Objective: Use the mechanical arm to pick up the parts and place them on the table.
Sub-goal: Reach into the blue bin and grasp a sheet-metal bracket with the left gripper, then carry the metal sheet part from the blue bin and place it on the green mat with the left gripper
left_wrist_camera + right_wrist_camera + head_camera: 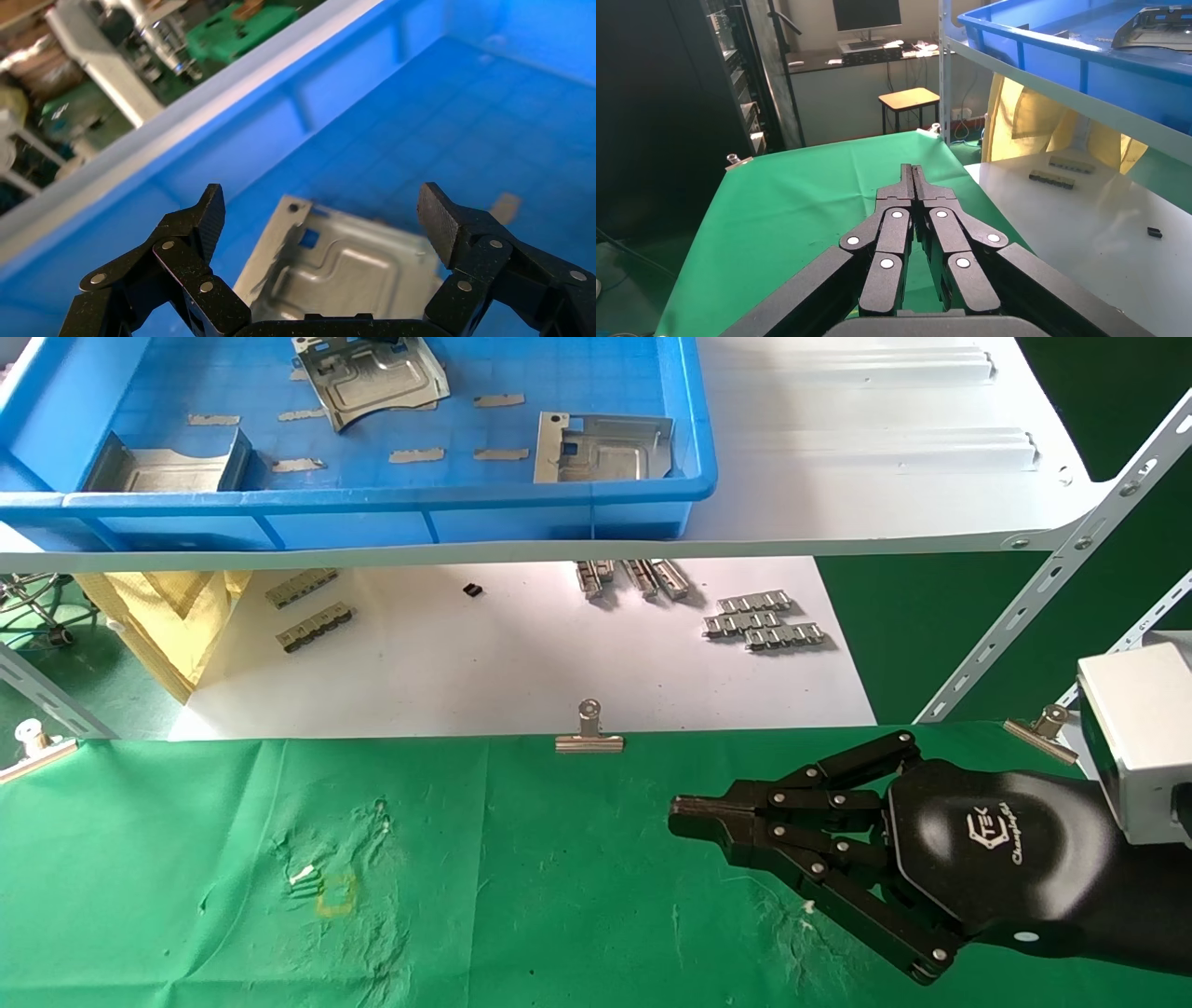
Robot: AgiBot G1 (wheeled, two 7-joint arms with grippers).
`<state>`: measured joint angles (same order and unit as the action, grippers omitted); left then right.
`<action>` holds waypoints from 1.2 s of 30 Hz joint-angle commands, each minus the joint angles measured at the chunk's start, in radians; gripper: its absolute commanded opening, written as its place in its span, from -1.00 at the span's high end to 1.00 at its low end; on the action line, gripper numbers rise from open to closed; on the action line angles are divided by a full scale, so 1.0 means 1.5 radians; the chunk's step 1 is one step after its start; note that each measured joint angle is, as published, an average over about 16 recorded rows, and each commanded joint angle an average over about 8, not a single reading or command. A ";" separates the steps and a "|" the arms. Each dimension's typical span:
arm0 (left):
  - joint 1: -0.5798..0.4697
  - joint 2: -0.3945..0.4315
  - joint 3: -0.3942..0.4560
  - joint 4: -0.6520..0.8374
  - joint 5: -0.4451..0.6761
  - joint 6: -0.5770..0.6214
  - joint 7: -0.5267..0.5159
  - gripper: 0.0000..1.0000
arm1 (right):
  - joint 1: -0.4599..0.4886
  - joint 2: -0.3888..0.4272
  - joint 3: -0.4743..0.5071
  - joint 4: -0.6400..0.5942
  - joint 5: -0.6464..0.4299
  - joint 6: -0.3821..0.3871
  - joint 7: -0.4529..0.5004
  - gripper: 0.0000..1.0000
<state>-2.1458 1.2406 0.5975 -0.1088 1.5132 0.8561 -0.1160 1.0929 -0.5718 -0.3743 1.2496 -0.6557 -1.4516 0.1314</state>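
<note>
Three silvery stamped parts lie in a blue bin (689, 477) on the shelf: one at the left (168, 469), one at the back (377, 379), one at the right (605, 449). In the left wrist view my left gripper (323, 210) is open inside the bin, its fingertips (211, 210) either side of and above a part (351, 267) without touching it. This gripper is almost out of the head view. My right gripper (684, 812) hovers shut and empty over the green table (186, 859); the right wrist view shows its fingers (912, 175) pressed together.
The white shelf (885, 477) overhangs a white sheet (484, 654) with grey ridged strips (764, 621). Binder clips (589, 733) (1043, 727) pin the cloth's far edge. A slanted shelf strut (1024, 617) stands at the right. A yellow square outline (335, 894) marks the cloth.
</note>
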 commanded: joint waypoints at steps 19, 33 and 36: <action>0.005 0.028 0.017 0.078 0.027 -0.072 -0.031 1.00 | 0.000 0.000 0.000 0.000 0.000 0.000 0.000 -0.31; 0.008 0.021 0.017 0.074 0.027 -0.082 -0.030 1.00 | 0.000 0.000 0.000 0.000 0.000 0.000 0.000 -1.00; 0.006 0.019 0.017 0.074 0.027 -0.091 -0.031 1.00 | 0.000 0.000 0.000 0.000 0.000 0.000 0.000 -1.00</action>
<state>-2.1363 1.2698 0.6231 0.0024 1.5540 0.7193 -0.1639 1.0930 -0.5717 -0.3745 1.2496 -0.6556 -1.4516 0.1313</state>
